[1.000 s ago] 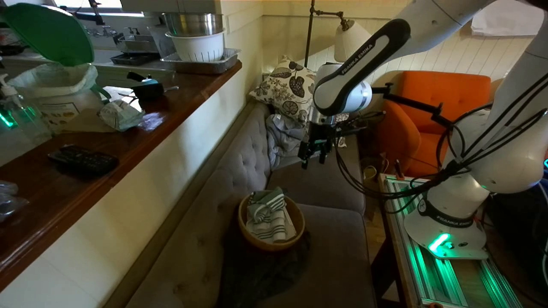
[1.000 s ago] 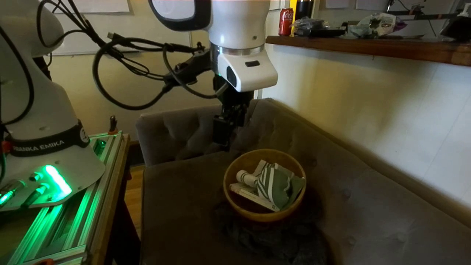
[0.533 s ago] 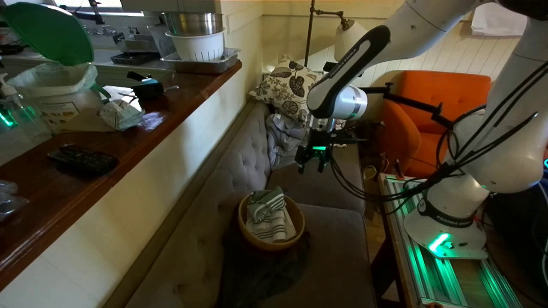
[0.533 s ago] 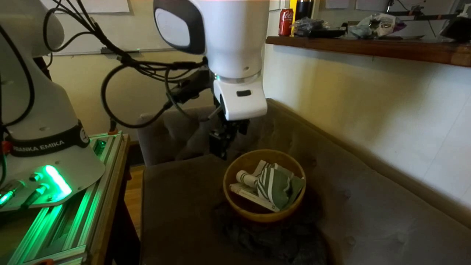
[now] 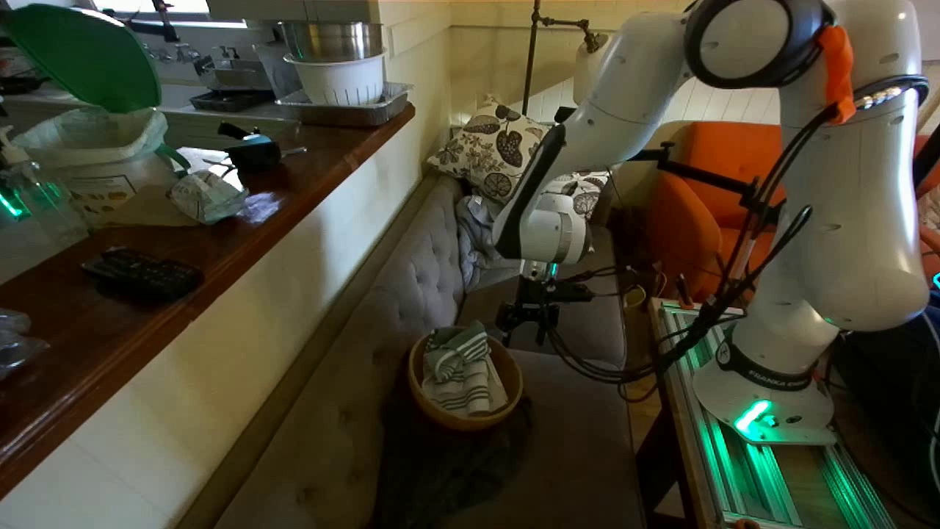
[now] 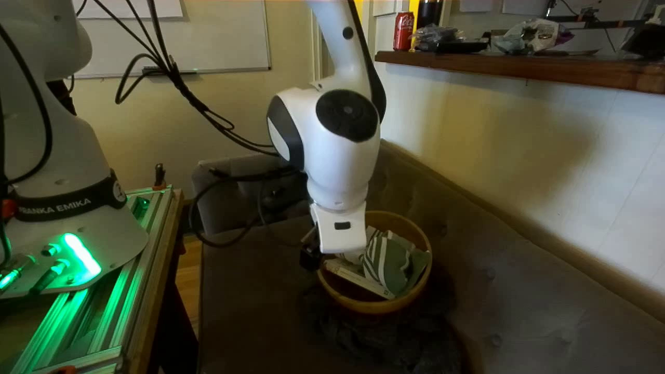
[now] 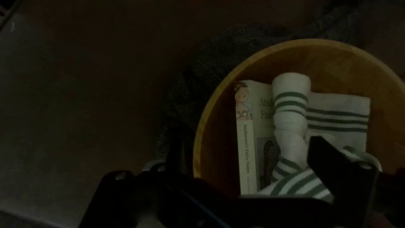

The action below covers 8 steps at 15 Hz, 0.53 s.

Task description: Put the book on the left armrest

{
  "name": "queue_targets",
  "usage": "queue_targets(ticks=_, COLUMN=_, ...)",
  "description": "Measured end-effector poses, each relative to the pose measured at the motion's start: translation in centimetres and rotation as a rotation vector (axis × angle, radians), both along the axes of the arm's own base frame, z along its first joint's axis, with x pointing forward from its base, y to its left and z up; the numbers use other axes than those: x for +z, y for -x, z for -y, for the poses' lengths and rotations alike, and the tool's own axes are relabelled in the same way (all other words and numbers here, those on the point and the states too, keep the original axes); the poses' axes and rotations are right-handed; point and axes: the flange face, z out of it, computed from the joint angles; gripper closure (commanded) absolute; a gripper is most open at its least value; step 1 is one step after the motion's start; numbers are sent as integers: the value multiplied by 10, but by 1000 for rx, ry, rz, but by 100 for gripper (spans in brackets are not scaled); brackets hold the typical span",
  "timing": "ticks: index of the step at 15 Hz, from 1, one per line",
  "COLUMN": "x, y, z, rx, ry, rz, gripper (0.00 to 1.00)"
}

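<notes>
The book, a pale paperback marked Andersen's Fairy Tales, lies in a round wooden bowl in the wrist view. A white-and-green striped towel covers part of it. Its spine also shows in an exterior view. The bowl sits on the grey sofa. My gripper is open and empty, its fingers framing the book and towel from above. In both exterior views the gripper hangs beside and above the bowl's rim. A tufted sofa armrest stands behind in an exterior view.
A dark cloth lies under the bowl. The sofa backrest runs along the wall below a wooden ledge. Patterned cushions lie at one sofa end. The robot's table stands opposite the backrest. Cables hang from the arm.
My arm has come down and moved toward the bowl, the gripper now close to the rim. The wrist has turned. The bowl, book and towel have not moved.
</notes>
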Motion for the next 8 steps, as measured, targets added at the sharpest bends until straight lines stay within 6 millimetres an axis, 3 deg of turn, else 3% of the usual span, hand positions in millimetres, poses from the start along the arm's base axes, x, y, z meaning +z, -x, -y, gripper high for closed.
queue_targets(ticks=4, x=-50, y=-22, z=-14, rx=62, ry=9, rz=-24, gripper=0)
queue_targets(ticks=8, x=-67, y=-29, z=-5, rx=55, ry=16, rz=-31, gripper=0)
